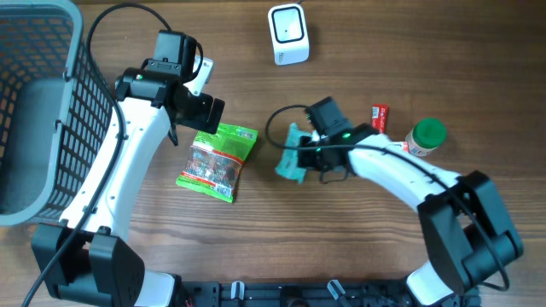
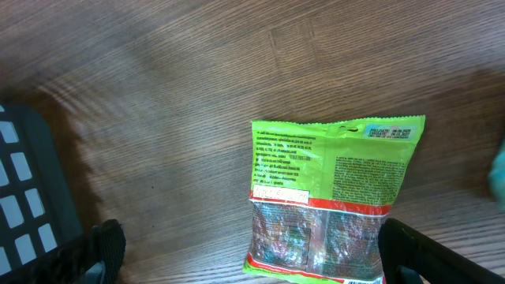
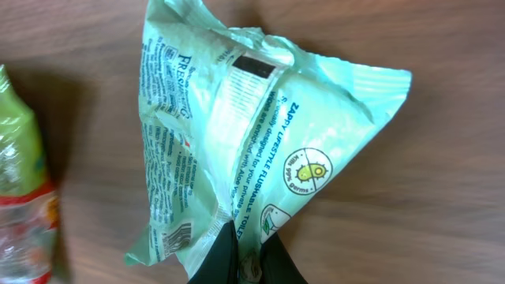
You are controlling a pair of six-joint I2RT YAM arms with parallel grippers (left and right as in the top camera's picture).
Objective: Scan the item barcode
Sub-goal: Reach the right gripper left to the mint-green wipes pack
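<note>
Well, my right gripper (image 3: 246,267) is pinched on one thin corner of the wipes pack (image 3: 237,134), centre of the overhead frame; it could slip or fold, perhaps hiding its barcode (image 3: 180,234) from the scanner (image 1: 288,34). Left gripper (image 2: 254,254) gapes, idle.

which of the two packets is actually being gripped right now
The pale mint wipes packet, pinched by the right gripper; the bright green snack packet lies untouched.

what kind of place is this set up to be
Probably a mock shop checkout, set up on a wooden table: a white barcode scanner, a grey shopping basket, and packaged goods such as a green snack packet and a wipes pack.
</note>
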